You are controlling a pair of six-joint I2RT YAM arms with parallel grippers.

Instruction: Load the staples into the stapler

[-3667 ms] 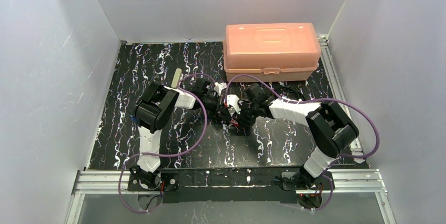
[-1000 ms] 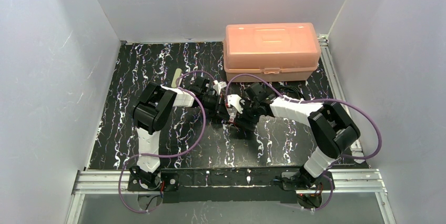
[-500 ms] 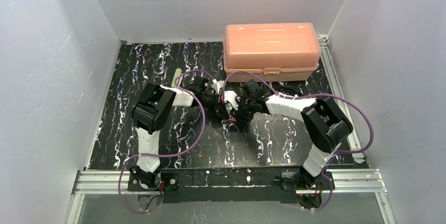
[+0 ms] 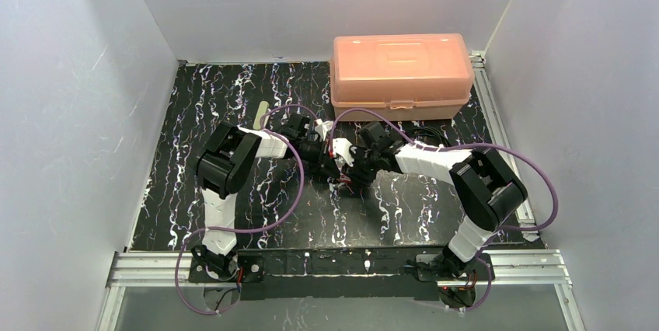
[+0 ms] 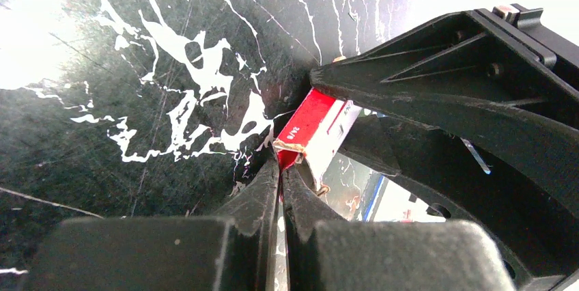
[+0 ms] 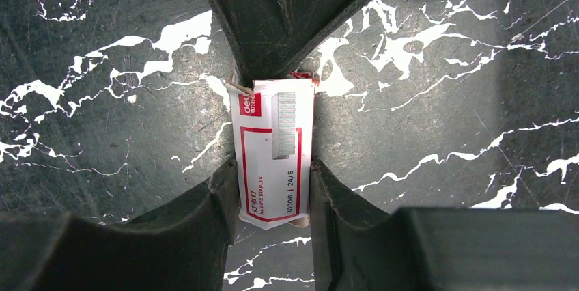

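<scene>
The right gripper [image 6: 273, 175] clasps the red staple box [image 6: 272, 137] between its jaws; the left gripper [image 5: 281, 168] pinches its end flap, jaws clenched.

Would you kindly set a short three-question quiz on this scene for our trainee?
1. True or false: the orange plastic case stands open.
2. The left gripper pinches the staple box by: (A) one end, (B) its long sides.
3. Which gripper's fingers flank the box's long sides?
Key: 1 false; 2 A; 3 the right gripper.
</scene>
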